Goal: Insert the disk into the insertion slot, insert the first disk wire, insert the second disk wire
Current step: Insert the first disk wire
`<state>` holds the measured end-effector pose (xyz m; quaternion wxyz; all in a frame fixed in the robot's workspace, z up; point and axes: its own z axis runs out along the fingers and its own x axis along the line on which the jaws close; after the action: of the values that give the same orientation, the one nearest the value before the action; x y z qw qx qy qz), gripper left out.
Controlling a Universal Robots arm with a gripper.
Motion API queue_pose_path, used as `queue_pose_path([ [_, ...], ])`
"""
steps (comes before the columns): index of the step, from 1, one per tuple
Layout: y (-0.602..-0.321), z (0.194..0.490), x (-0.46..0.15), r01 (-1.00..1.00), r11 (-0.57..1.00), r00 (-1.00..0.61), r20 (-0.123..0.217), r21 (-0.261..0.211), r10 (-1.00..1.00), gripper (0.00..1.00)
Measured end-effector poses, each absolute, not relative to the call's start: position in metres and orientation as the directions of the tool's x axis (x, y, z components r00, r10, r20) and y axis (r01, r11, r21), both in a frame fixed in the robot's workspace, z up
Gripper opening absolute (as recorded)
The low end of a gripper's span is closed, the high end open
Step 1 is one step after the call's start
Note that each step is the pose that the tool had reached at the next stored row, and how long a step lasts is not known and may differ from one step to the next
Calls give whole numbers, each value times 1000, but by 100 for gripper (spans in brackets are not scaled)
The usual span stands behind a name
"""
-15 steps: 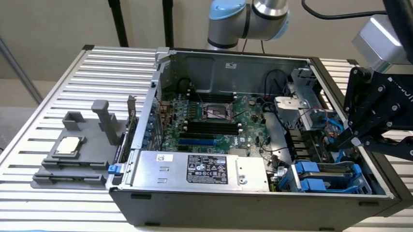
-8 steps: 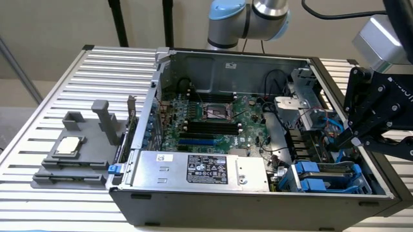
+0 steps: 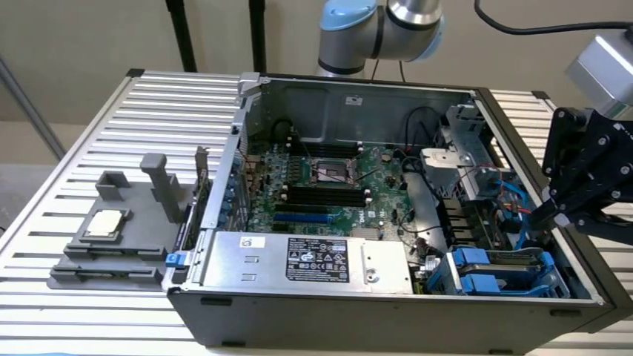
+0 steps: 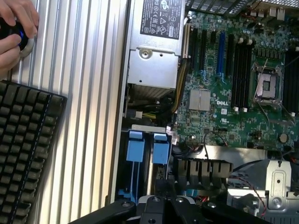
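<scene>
At the exterior view's right, gripper (image 3: 551, 220): black, hanging over the side wall of the open case (image 3: 396, 320); shut.
Blue cables (image 3: 508, 194): just inside that wall, close by the gripper, perhaps touching it.
Insertion slot (image 3: 506, 271): in the case's near corner, lower than the gripper and toward the exterior view's left; near it, but apart.
Silver box (image 3: 307, 259): black label, beside the slot.
Motherboard (image 3: 327, 185): farther in.
Table (image 3: 89, 133): slatted, holding a keyboard (image 4: 23, 154) and a person's hand (image 4: 13, 35).

Slatted metal table (image 3: 89, 148) carries open computer case (image 3: 396, 319), grey fixture (image 3: 129, 256), black keyboard (image 4: 23, 154).
</scene>
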<state>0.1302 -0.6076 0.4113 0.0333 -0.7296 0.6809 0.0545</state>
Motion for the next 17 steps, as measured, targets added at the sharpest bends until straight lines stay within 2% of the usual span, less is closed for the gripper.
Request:
queue_pose_path([
  [7,-608,399,153,-997,-72,69,-125,26,-990,11],
  [17,-602,381,155,-997,-78,75,-125,26,-989,11],
])
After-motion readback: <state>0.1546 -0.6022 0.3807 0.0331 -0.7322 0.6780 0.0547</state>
